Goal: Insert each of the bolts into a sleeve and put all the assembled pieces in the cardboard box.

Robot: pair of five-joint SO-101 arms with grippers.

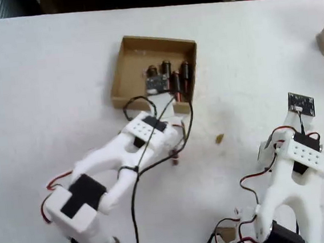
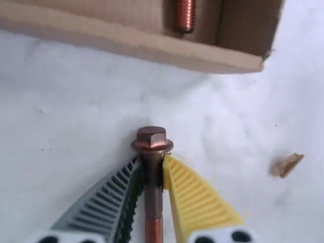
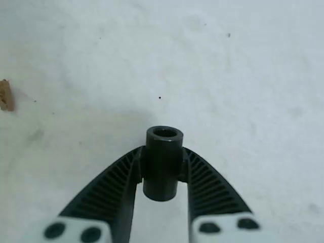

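High view: cardboard box (image 1: 119, 79) sits on white table (image 1: 43, 81), toward the far middle, w/ several assembled pieces (image 1: 167, 70) lying inside near its right side. Left arm (image 1: 111, 158) stretches diagonally up to the box; left gripper (image 1: 177, 144) is just short of the box's near wall, a bit of coppery bolt (image 1: 175, 160) showing under it. Right arm (image 1: 293, 169) stands well apart on the right, pointing away from the base. Small tan scrap (image 1: 219, 139) lies on the table btwn the two arms. Left wrist view: left gripper (image 2: 151, 162) is clamped on the bolt (image 2: 152, 177), grey finger (image 2: 109, 197) on one side and yellow finger (image 2: 195, 195) on the other, both pressing the shank just below the flange; hex head sticks out past the tips toward the cardboard box (image 2: 152, 48), near but not touching it. Threaded end of a piece (image 2: 186, 15) shows inside the box. Scrap (image 2: 287, 164) lies off to the side on the table (image 2: 66, 111). Right wrist view: right gripper (image 3: 163, 152) grips a black sleeve (image 3: 163, 162) btwn its two dark fingers (image 3: 114, 187), bore end open and facing out past the tips, over bare table (image 3: 228, 76). Scrap (image 3: 5, 95) at the edge; can't tell if sleeve touches the table.
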